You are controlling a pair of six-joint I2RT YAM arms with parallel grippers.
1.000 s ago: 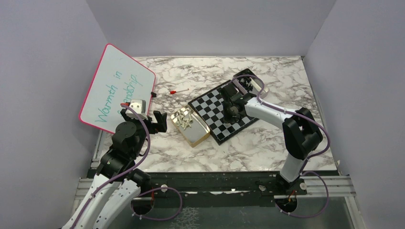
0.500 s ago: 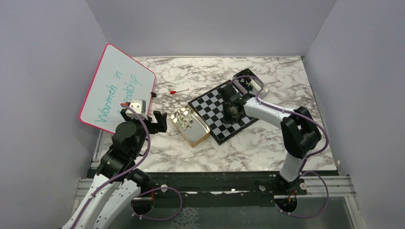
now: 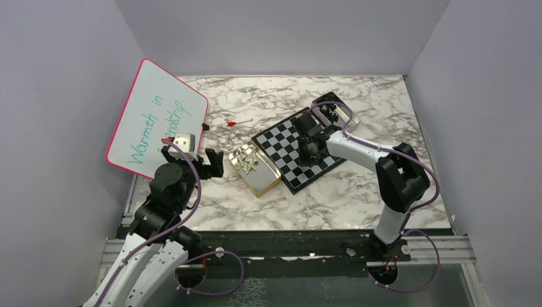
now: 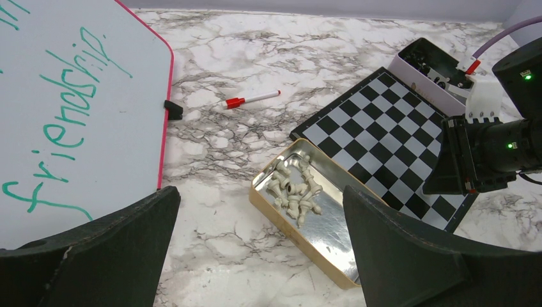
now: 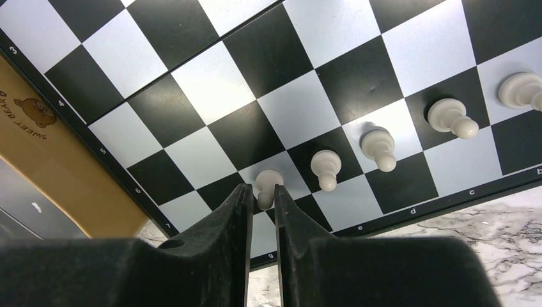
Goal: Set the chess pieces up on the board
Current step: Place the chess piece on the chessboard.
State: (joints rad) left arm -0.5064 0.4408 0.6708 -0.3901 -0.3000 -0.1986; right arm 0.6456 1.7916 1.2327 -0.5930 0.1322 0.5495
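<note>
From above, the black-and-white chequered board (image 3: 281, 153) is lying askew at mid-surface. The right claw (image 3: 309, 151) is reaching down over it, and the left claw (image 3: 203, 161) is hanging released near an open tin (image 3: 259, 171). At the left wrist, pale whitish chess pieces (image 4: 294, 192) are lying heaped in that tin, just beside the board's edge. At the right wrist, the claw is straddling a pale pawn (image 5: 268, 180) that is standing at the end of a row of pale pieces near the lettered rim.
</note>
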